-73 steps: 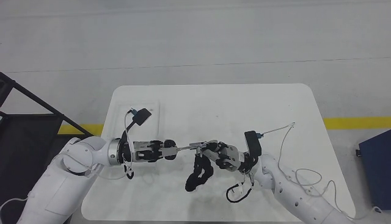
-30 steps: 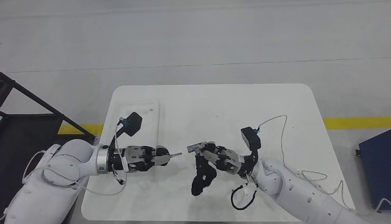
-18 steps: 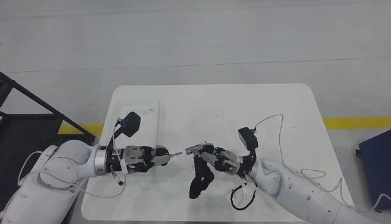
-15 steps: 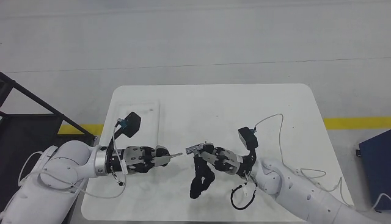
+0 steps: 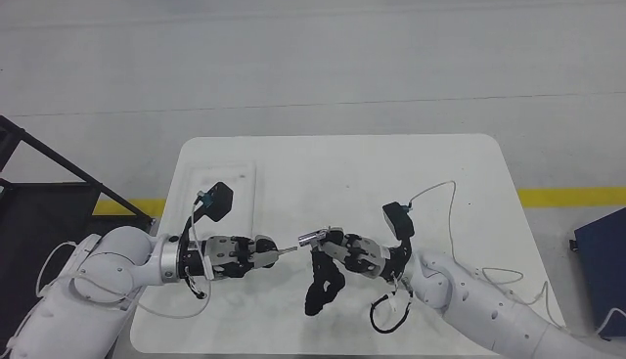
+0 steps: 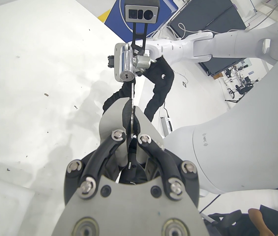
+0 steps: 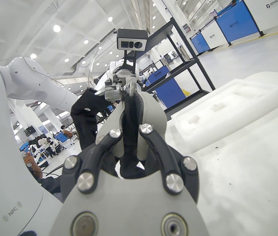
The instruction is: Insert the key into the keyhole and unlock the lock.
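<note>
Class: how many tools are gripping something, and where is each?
2. The left tool grips the key, tip close by the lock; the right tool grips the lock, above the table.

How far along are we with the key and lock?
Done: the left tool grips the key, and the right tool holds the lock. In hand: the key tip is close by the keyhole, not inside. Left: insert and turn.
</note>
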`<state>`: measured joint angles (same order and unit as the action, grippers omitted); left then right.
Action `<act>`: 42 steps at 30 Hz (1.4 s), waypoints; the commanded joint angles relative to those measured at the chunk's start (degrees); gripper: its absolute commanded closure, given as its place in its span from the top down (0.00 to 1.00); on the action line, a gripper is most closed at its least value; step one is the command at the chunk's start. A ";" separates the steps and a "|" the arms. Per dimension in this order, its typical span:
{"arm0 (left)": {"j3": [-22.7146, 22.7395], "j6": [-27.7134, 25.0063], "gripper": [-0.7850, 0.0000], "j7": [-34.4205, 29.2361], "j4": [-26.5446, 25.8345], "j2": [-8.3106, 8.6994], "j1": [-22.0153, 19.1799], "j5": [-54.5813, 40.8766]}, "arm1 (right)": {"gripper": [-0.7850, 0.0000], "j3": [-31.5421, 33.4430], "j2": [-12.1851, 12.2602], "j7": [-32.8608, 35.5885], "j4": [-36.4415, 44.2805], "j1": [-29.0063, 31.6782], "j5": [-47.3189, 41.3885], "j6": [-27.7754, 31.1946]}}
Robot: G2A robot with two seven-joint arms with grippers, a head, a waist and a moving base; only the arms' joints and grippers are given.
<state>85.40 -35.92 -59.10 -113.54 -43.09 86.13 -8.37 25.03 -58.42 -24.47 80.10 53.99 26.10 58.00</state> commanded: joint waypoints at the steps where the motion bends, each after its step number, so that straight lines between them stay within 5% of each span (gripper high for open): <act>1: -0.18 0.13 0.00 0.35 0.17 -0.03 -0.22 0.14 | 0.00 0.20 0.00 -0.56 0.02 0.08 1.11 0.00; 42: -1.34 0.75 0.00 2.08 -0.47 -0.20 -0.81 2.07 | 0.00 0.14 -0.05 -0.94 -0.35 0.32 1.34 0.00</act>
<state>83.92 -35.15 -56.95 -113.95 -43.31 85.25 -6.31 25.16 -58.48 -25.40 79.75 54.31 27.45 58.00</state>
